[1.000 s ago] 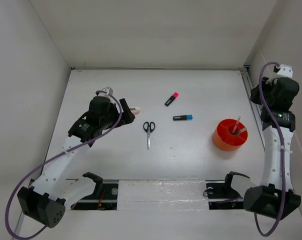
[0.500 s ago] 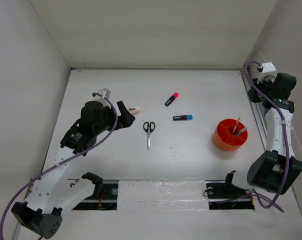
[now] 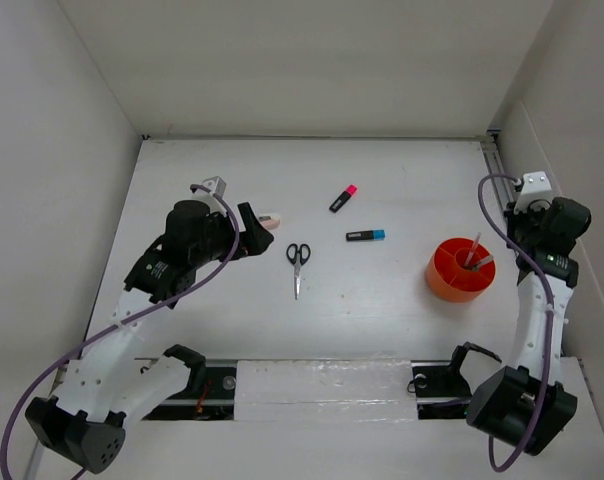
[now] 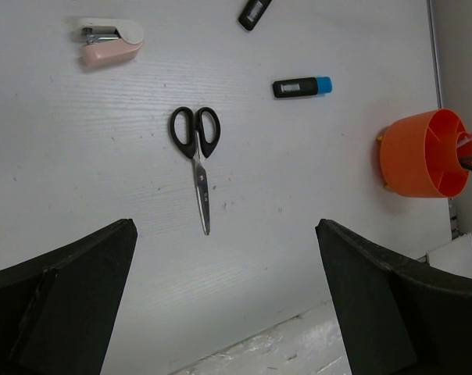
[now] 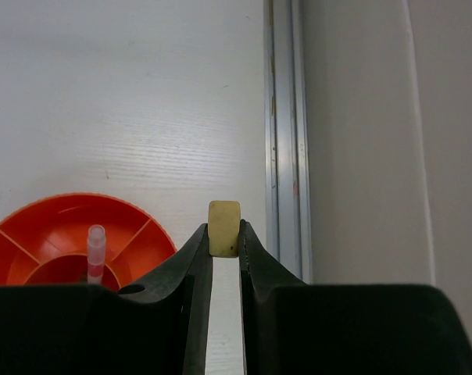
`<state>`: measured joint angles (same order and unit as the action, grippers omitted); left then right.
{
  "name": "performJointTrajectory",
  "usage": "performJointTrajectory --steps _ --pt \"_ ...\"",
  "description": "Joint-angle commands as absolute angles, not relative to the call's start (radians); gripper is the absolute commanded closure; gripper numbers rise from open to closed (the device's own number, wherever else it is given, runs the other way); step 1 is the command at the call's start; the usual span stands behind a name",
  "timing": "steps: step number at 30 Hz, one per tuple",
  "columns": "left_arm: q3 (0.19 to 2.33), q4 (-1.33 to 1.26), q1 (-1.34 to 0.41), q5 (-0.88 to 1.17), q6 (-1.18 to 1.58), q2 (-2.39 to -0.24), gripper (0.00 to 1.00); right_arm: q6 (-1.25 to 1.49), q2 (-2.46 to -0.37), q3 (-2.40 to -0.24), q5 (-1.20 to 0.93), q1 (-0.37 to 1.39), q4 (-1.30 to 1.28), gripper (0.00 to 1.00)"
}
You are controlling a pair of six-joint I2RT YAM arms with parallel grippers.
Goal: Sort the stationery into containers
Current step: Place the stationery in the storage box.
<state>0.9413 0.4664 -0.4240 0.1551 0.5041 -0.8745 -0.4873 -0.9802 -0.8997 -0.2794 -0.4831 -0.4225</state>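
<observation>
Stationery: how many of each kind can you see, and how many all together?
Scissors: 1
Markers: 2, one pink-capped and one blue-capped
Pink-white stapler-like item: 1
Pens in the orange tub: 2 that I can make out
Yellow eraser, in the jaws of the right gripper: 1
Total: 7, not counting the tub

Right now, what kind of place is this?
Probably a robot test cell: plain white walls box in the table, two arms stand at its near edge, with scissors and an orange tub laid out.
</observation>
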Motion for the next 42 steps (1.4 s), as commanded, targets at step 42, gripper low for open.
performJointTrajectory --steps 42 --pt "0.945 0.436 -0.422 0.152 0.494 -0.856 0.01 -0.472 -0.951 -0.759 -0.221 -0.443 -0.491 1.00"
